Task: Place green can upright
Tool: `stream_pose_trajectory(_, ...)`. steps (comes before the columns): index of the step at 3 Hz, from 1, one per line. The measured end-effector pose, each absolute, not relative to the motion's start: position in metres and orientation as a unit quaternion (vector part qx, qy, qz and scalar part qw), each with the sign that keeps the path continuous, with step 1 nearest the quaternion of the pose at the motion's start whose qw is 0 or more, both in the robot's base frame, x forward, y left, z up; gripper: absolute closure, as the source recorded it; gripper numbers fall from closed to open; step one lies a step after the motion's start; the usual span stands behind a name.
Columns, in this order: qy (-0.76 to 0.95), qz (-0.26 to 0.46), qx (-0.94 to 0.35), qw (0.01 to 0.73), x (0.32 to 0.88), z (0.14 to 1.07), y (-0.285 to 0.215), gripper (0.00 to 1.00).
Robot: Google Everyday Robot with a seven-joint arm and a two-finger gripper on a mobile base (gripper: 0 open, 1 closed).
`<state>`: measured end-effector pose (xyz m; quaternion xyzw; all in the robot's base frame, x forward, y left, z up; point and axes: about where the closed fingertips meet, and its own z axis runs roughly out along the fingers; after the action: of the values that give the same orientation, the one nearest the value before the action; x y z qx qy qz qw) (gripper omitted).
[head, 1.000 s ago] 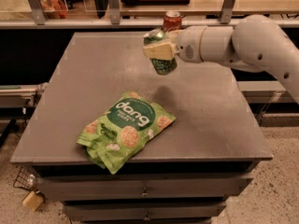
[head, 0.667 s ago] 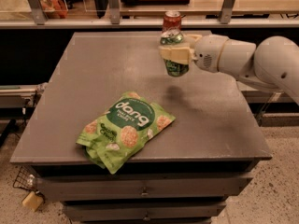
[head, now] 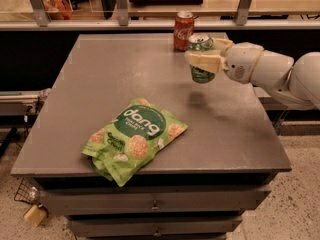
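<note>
The green can (head: 201, 75) is upright, top end up, held in the air above the right rear part of the grey table (head: 100, 84). Its shadow falls on the tabletop below it. My gripper (head: 204, 60) comes in from the right and is shut on the green can, with one pale finger (head: 204, 62) across its front. The white arm (head: 280, 74) reaches in from the right edge.
A red Coca-Cola can (head: 183, 30) stands upright at the table's rear edge, just behind and left of the green can. A flat green "dang" snack bag (head: 132, 139) lies near the front edge. A railing and shelf run behind the table.
The gripper has carried the green can to the right and turned it from tilted to upright. The arm has drawn back toward the right.
</note>
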<state>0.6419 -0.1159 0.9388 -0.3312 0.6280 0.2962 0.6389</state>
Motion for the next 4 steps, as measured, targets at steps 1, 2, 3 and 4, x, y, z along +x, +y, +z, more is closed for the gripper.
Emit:
stream_pose_trajectory(1,0.623,0.317,-0.342,0.627,0.638,0.929,-0.110,1.00)
stream_pose_trajectory(2,0.621,0.343,-0.350,0.612,0.630,0.920,-0.111,1.00)
stream_pose_trajectory(3,0.620,0.365,-0.347,0.602,0.624,0.912,-0.115,0.90)
stream_pose_trajectory(4,0.607,0.388,-0.346,0.602,0.614,0.900,-0.122,0.66)
